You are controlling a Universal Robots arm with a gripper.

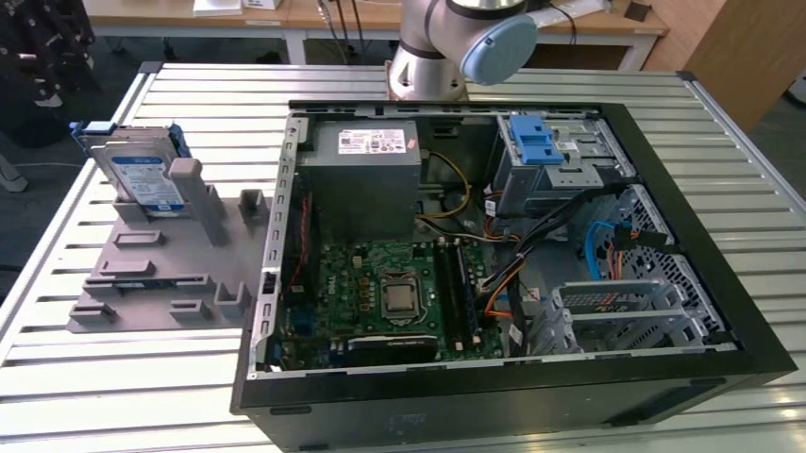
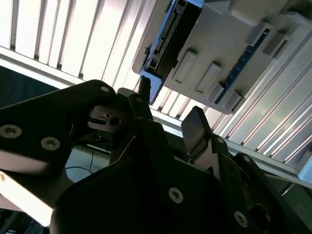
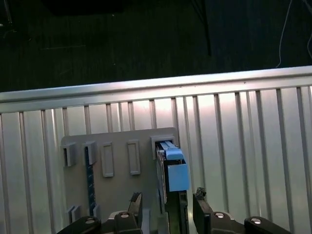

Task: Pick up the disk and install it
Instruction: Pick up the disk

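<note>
Disk (image 1: 136, 175): silver drive, blue-and-white label, blue carrier, standing on edge in the grey holder (image 1: 139, 283) at the exterior view's left, beside the open computer case (image 1: 504, 396). Case contents: power supply (image 1: 365, 179), motherboard (image 1: 377, 283), drive cage (image 1: 554, 160). In the first wrist view I see the gripper (image 3: 167, 199) spread open, a finger either side of the disk.
</note>
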